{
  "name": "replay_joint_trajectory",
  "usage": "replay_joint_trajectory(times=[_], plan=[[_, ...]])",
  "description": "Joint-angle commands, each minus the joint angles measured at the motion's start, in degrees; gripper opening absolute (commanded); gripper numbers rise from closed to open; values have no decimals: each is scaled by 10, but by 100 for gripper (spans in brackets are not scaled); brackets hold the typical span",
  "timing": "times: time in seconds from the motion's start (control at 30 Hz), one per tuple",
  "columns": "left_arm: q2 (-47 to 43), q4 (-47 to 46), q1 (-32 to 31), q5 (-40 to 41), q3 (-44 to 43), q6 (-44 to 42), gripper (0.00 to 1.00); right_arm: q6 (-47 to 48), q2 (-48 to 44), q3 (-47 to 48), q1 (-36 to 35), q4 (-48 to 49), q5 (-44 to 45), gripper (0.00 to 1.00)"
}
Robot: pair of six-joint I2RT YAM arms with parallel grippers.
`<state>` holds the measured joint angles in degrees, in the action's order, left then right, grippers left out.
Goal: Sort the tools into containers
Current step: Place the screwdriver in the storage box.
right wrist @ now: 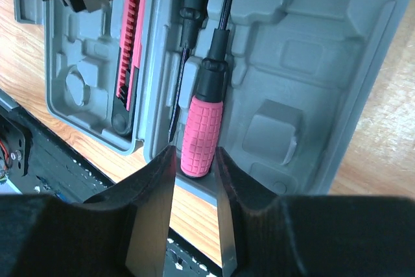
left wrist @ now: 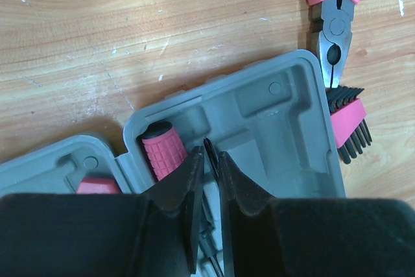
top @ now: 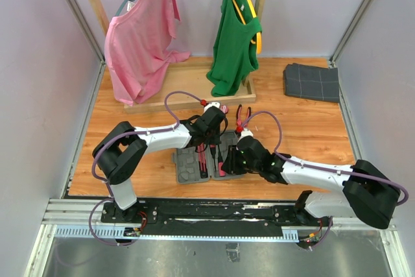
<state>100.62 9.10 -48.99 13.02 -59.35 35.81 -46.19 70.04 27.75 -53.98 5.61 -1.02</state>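
The grey tool case (top: 188, 172) lies open between the arms. In the right wrist view, my right gripper (right wrist: 193, 157) stands open over the butt of a pink-handled screwdriver (right wrist: 202, 121) that lies in a recess of the case (right wrist: 311, 63). Its black shaft runs away toward the far end. My left gripper (left wrist: 207, 155) stands over that far end, jaws narrowly apart, with the screwdriver's thin tip (left wrist: 209, 144) between them and a slim gap beside it. A second pink handle (left wrist: 162, 154) sits in the neighbouring recess. A long pink knife-like tool (right wrist: 128, 50) lies in the other half.
Pink-handled pliers (left wrist: 334, 4) and a pink block of black bits (left wrist: 347, 121) lie on the wood just past the case. A small red piece (top: 204, 103) sits by the wooden clothes rack (top: 188, 85). A dark folded cloth (top: 311, 82) lies at the back right.
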Motion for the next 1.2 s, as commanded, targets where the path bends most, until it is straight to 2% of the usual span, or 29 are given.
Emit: replay_joint_trajectory(times=[0.0,0.6,0.83,1.17], plan=[[5,-15,-7,9,-6,-8,19,-7,9,17,6,5,-13,31],[5,-17,-6,2,-3,-7,19,-14,35,15,6,21,-22,30],[5,-17,-7,1,-1,-7,19,-15,42,16,6,2,-14,26],[10,-17,-7,2,-1,-7,19,-16,59,31,6,-41,12,24]])
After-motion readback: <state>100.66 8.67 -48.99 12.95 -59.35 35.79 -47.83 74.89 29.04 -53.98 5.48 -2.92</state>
